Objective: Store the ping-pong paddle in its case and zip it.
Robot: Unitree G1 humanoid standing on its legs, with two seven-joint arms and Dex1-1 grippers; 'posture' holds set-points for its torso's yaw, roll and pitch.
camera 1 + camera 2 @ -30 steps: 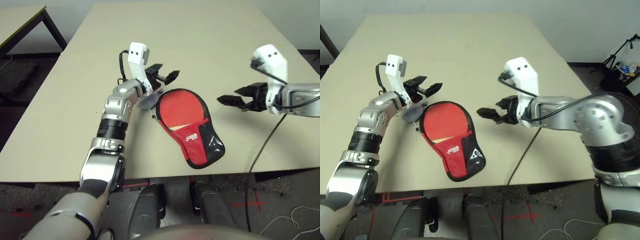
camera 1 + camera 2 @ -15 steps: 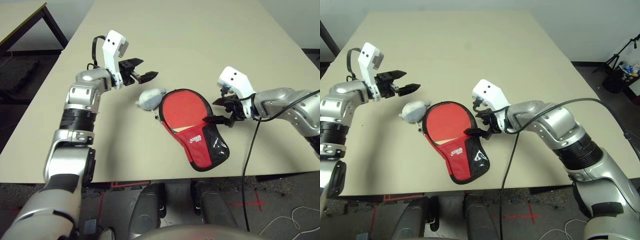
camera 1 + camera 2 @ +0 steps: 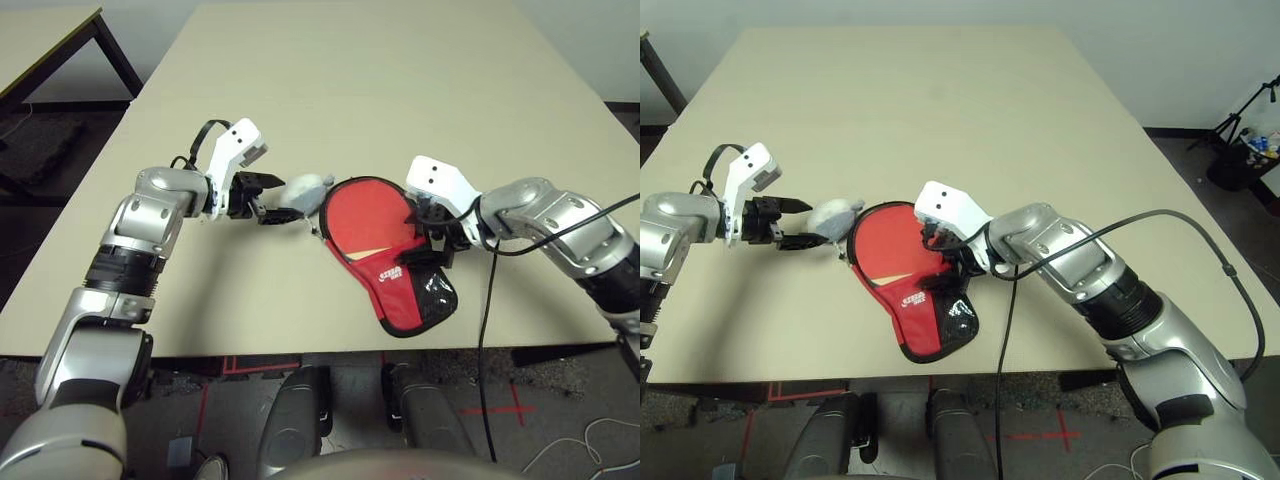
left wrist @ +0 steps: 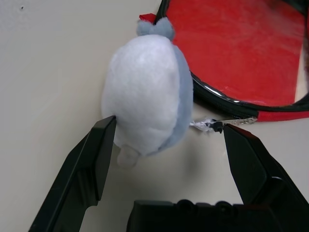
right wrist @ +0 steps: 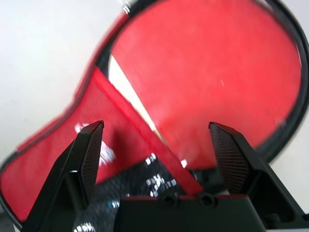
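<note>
The case (image 3: 400, 300) lies on the table (image 3: 300, 90) near its near edge, its narrow end toward the robot. The red paddle (image 3: 365, 212) lies in it, round face exposed, handle side under the red cover. The right gripper (image 3: 420, 235), fingers apart, is over the right side of the case and paddle. The left gripper (image 4: 170, 126), also spread open, is at the plush pom-pom (image 4: 145, 96), just left of the case.
</note>
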